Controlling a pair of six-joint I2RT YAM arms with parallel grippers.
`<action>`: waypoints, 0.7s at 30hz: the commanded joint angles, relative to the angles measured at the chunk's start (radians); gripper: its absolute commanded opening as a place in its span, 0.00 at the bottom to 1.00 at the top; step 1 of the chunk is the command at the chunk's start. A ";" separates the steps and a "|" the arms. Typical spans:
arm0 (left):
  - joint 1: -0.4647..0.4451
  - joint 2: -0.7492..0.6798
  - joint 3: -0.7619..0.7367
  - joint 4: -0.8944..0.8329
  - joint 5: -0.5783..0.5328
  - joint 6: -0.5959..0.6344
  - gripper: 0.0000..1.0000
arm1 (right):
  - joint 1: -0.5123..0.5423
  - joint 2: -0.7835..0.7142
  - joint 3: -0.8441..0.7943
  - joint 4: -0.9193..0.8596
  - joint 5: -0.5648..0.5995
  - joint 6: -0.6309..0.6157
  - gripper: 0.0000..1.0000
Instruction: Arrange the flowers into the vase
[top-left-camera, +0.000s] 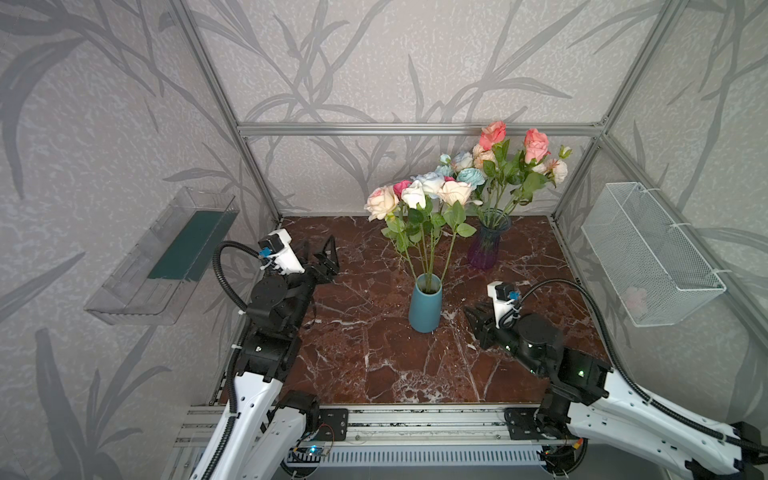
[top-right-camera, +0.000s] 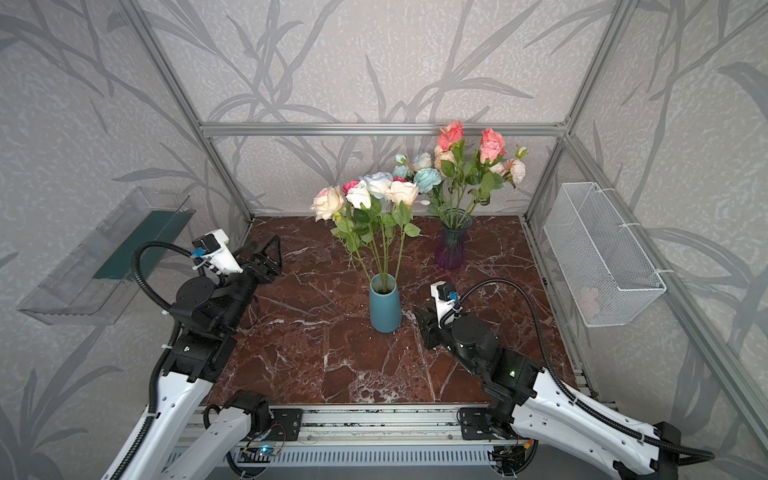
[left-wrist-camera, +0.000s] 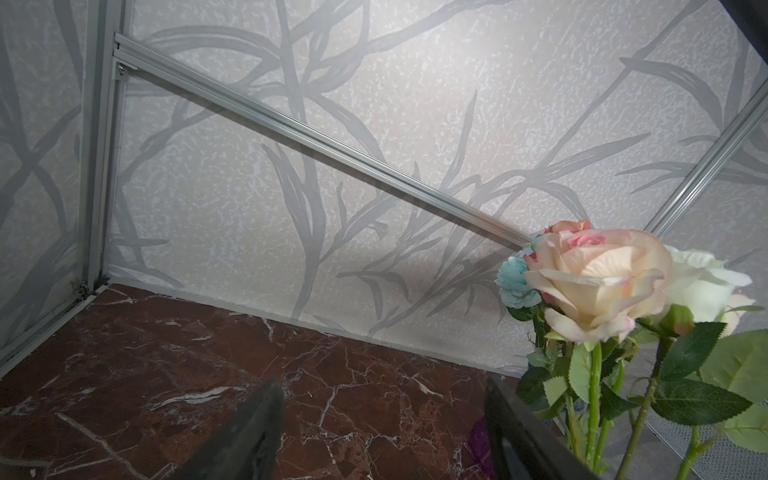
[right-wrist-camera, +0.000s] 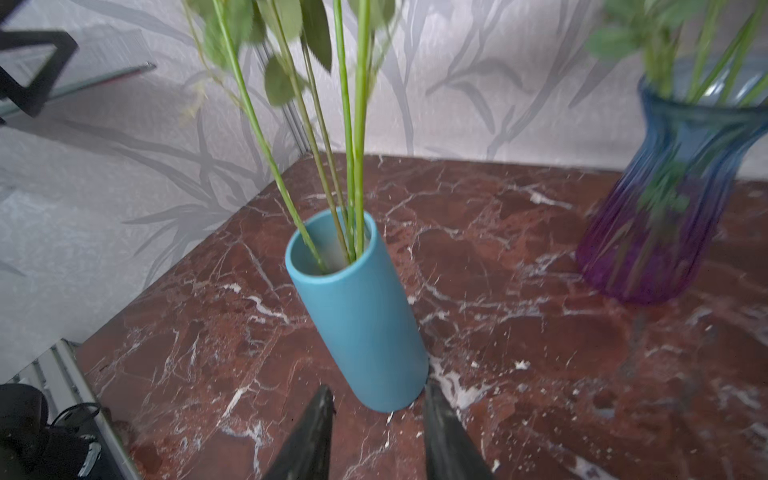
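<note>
Since every stem in sight already stands in a container, the arranging looks all but done. Several flowers (top-left-camera: 415, 195) rise from the teal vase (top-left-camera: 424, 309) at mid-desk. They fan outward because its narrow mouth pins only their lower ends. The rest crowd the glass vase (top-left-camera: 488, 245) near the back wall, well apart from the teal one. No loose stem lies on the desk (top-left-camera: 374, 365).

The right end effector (top-left-camera: 473, 322) sits raised beside the teal vase, released and empty. In the right wrist view its fingertips (right-wrist-camera: 322, 432) stop just short of the vase without touching it, so the vase stands on its own. The left end effector (top-left-camera: 322, 254) hovers raised toward the left rear of the desk, jaws wide apart with nothing between them. It sits off to the side of the blooms, likely to avoid brushing them.
</note>
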 joint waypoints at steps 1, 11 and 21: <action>0.004 0.001 -0.003 0.008 -0.038 -0.017 0.76 | -0.001 0.046 -0.094 0.135 -0.113 0.135 0.39; 0.005 0.065 0.004 -0.032 -0.115 -0.029 0.76 | -0.040 0.134 -0.227 0.344 -0.187 0.100 0.43; 0.000 0.178 0.153 -0.388 -0.383 -0.112 0.99 | -0.062 -0.137 -0.239 0.194 0.225 -0.012 0.71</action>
